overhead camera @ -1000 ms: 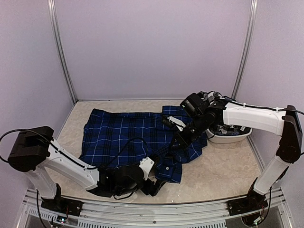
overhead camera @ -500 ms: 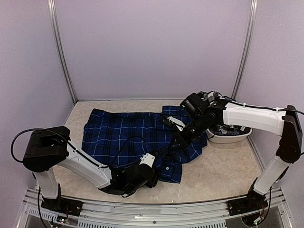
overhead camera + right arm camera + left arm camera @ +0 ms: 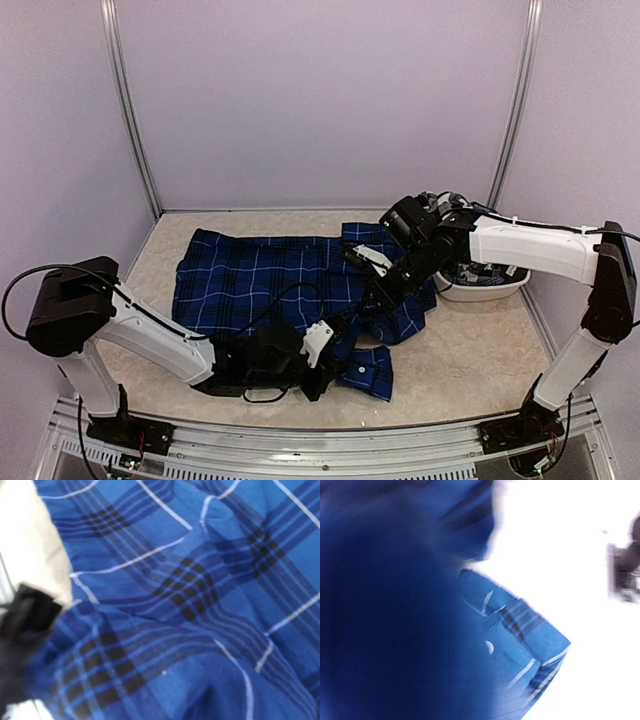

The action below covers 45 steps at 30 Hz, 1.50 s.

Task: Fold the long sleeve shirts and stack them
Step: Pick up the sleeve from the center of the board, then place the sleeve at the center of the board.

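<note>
A royal blue plaid long sleeve shirt [image 3: 260, 280] lies spread across the marbled table [image 3: 470, 350]. One sleeve runs toward the near edge and ends in a buttoned cuff [image 3: 368, 370]. My left gripper [image 3: 325, 358] is low beside that cuff, shut on the sleeve cloth. In the left wrist view blurred blue cloth fills the left side, with the cuff [image 3: 520, 640] hanging past it, and the fingers are hidden. My right gripper [image 3: 375, 300] is held up above the table at the shirt's right half, shut on bunched fabric. Plaid folds [image 3: 190, 590] fill most of the right wrist view.
A white basin [image 3: 500, 290] holding dark-and-white cloth stands at the right, just behind the right arm's forearm. Metal frame posts [image 3: 130, 110] and purple walls close in the back and sides. A metal rail [image 3: 300, 440] runs along the near edge.
The left gripper went from open to shut at the sleeve end. The cuff has shifted right and toward the near edge. The right arm has hardly moved.
</note>
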Motion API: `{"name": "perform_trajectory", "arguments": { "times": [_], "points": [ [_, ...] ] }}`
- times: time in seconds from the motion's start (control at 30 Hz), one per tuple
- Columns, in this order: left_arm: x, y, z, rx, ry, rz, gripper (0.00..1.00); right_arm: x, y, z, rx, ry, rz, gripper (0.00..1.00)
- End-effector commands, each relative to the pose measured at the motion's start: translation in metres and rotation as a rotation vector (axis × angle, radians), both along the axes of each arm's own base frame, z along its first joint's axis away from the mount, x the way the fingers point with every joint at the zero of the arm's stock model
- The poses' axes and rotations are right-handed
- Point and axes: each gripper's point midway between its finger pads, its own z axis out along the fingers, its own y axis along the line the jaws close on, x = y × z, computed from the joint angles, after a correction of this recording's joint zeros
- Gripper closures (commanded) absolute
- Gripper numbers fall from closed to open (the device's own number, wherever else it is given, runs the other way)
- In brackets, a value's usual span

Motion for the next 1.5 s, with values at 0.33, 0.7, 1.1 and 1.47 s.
{"name": "perform_trajectory", "arguments": {
  "times": [0.33, 0.7, 1.1, 1.47],
  "points": [
    [-0.081, -0.003, 0.11, -0.24, 0.219, -0.369, 1.0, 0.006, -0.024, -0.003, -0.083, -0.048, -0.067, 0.62],
    [-0.044, 0.011, 0.131, -0.386, 0.36, -0.266, 1.0, -0.007, -0.054, 0.037, -0.027, -0.125, -0.184, 0.42],
    [0.041, 0.029, 0.139, -0.622, 0.589, -0.066, 1.0, -0.03, -0.066, 0.058, 0.153, -0.192, -0.217, 0.34],
    [0.104, 0.024, 0.088, -0.655, 0.802, -0.014, 0.95, -0.031, -0.046, -0.008, 0.122, -0.075, -0.186, 0.32]
  ]
}}
